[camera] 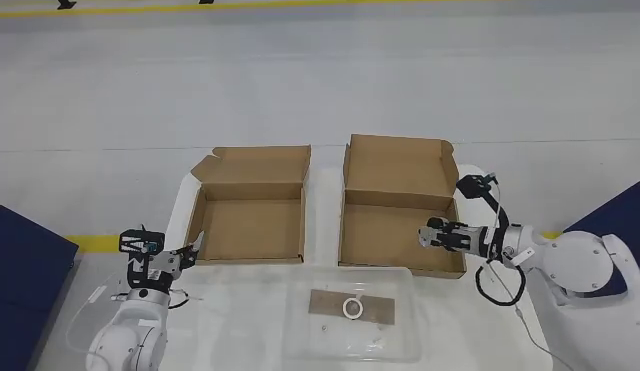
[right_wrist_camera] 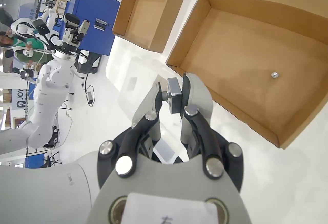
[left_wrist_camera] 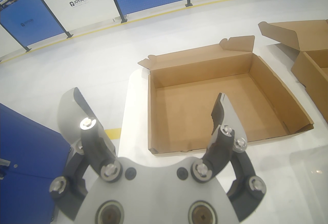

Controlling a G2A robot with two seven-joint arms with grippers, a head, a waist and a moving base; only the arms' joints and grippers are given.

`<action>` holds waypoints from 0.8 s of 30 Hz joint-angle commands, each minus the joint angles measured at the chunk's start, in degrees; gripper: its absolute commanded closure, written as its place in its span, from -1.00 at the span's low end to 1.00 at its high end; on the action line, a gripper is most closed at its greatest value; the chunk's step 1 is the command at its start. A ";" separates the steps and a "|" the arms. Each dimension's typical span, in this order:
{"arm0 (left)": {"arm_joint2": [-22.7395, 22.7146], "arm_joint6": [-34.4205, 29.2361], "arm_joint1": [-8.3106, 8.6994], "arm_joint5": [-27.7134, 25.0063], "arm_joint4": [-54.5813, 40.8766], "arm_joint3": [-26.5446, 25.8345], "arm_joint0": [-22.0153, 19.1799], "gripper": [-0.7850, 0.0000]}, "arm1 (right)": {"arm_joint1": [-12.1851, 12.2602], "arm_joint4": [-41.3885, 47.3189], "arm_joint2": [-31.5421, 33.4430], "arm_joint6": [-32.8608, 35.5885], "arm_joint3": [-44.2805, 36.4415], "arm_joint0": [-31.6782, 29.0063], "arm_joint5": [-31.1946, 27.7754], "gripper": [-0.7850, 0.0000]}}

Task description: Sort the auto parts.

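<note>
My right gripper [right_wrist_camera: 171, 93] is shut on a small grey metal bolt with a square plate head [right_wrist_camera: 173, 98], held above the right cardboard box [right_wrist_camera: 289, 33]. One small silver part [right_wrist_camera: 274, 74] lies on that box's floor. In the top view the right gripper [camera: 428, 235] hovers over the box's [camera: 395, 166] floor. My left gripper [left_wrist_camera: 151, 109] stands open with nothing between its fingers, near the front left corner of the left cardboard box [left_wrist_camera: 294, 104]; from above, that gripper [camera: 182, 255] sits beside the box [camera: 252, 171]. A white ring [camera: 352, 309] rests on a brown pad in the clear tray [camera: 400, 343].
Both boxes have lids folded open at the back. The clear plastic tray sits at the table's front middle. A blue cabinet [left_wrist_camera: 28, 143] stands off the table's left side. The left box's floor is bare.
</note>
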 commanded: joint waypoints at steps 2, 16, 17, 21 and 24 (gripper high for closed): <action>0.00 0.00 0.00 0.00 0.00 0.00 0.00 -1.00 | 0.00 -0.04 0.03 0.00 -0.05 -0.03 0.03 1.00; 0.00 0.00 0.00 0.00 0.00 0.00 0.00 -1.00 | -0.24 -24.16 -10.35 -3.40 0.47 6.06 11.31 1.00; 0.00 0.00 0.00 0.00 0.00 0.00 0.00 -1.00 | -0.43 -25.42 -11.99 -3.43 1.59 7.26 12.33 1.00; 0.00 0.00 0.00 0.00 0.00 0.00 0.00 -1.00 | -1.32 -30.15 -18.02 -3.45 6.28 12.13 15.82 1.00; 0.00 0.00 0.00 0.00 0.00 0.00 0.00 -1.00 | -2.02 -33.94 -22.13 -3.47 9.49 15.13 17.57 1.00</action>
